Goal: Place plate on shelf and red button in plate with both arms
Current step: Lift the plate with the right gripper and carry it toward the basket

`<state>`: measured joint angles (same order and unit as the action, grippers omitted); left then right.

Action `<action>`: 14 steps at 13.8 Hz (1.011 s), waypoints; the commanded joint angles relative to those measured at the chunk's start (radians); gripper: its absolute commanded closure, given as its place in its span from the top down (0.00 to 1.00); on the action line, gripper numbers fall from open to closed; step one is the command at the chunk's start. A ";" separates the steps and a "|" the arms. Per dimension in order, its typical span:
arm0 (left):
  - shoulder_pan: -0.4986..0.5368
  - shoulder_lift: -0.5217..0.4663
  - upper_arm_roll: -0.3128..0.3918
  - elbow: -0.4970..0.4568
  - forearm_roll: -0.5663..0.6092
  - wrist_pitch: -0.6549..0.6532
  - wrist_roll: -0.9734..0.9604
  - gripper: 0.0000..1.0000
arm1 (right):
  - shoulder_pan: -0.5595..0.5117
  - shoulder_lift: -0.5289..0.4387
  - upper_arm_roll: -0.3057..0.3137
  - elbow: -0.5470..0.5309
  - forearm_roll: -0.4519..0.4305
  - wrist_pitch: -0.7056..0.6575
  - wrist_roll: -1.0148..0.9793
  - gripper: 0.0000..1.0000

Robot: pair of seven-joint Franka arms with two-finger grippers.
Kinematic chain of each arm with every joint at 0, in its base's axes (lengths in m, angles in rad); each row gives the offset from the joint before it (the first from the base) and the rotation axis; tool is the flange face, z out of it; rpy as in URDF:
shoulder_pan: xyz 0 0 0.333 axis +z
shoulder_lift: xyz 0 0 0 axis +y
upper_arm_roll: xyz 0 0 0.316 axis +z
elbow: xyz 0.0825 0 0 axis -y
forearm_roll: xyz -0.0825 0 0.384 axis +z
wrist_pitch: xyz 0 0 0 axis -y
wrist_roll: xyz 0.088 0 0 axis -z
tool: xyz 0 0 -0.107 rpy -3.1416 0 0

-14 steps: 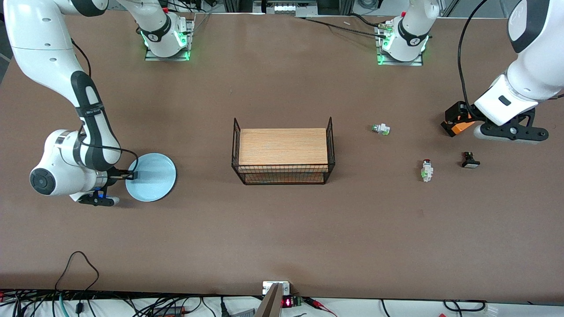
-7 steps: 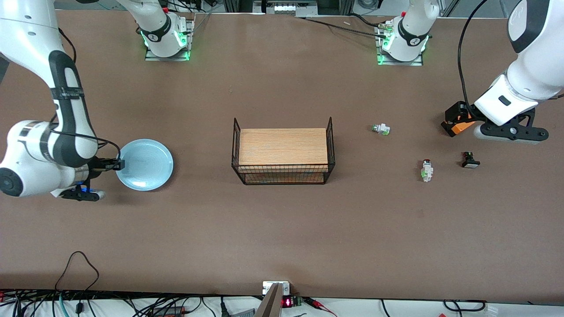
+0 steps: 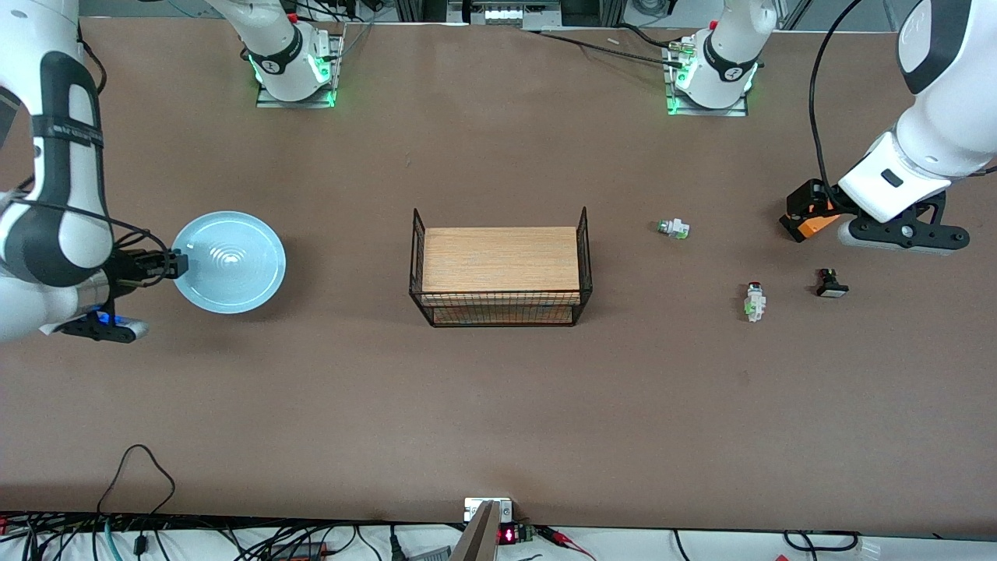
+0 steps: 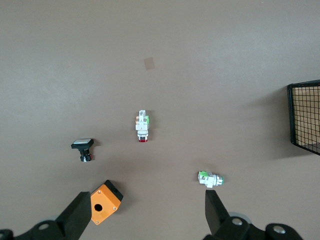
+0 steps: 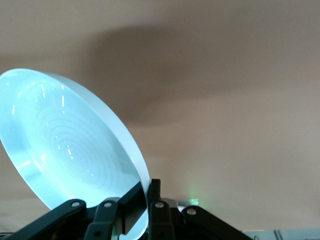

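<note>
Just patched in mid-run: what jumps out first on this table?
The light-blue plate, pinched by its rim in the right gripper and held up over the right arm's end of the table. Mid-table stands a black wire rack with a wooden shelf. The left gripper waits open above three small switches, among them the red button.

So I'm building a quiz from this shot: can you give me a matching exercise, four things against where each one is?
Things:
1. plate
2. red button
3. black switch
4. wire rack

Places:
A. mid-table
B. on the table under the left gripper
C. gripped at its rim by the right gripper, above the table
D. on the table between the rack and the black switch

Pairs: 1-C, 2-D, 3-B, 4-A
</note>
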<state>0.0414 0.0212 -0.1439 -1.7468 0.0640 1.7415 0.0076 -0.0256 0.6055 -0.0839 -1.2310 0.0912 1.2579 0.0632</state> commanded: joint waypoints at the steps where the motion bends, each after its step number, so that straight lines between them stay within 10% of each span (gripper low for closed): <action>1: 0.003 -0.004 0.001 -0.004 -0.021 0.006 0.017 1.00 | 0.009 -0.087 0.015 0.011 0.071 -0.078 0.119 0.00; 14: 0.005 -0.004 0.003 -0.005 -0.021 0.006 0.017 1.00 | 0.406 -0.237 0.013 -0.005 0.225 -0.060 0.841 0.00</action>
<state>0.0414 0.0212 -0.1442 -1.7468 0.0640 1.7415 0.0076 0.3453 0.3739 -0.0612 -1.2160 0.2923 1.1619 0.8342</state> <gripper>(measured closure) 0.000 0.916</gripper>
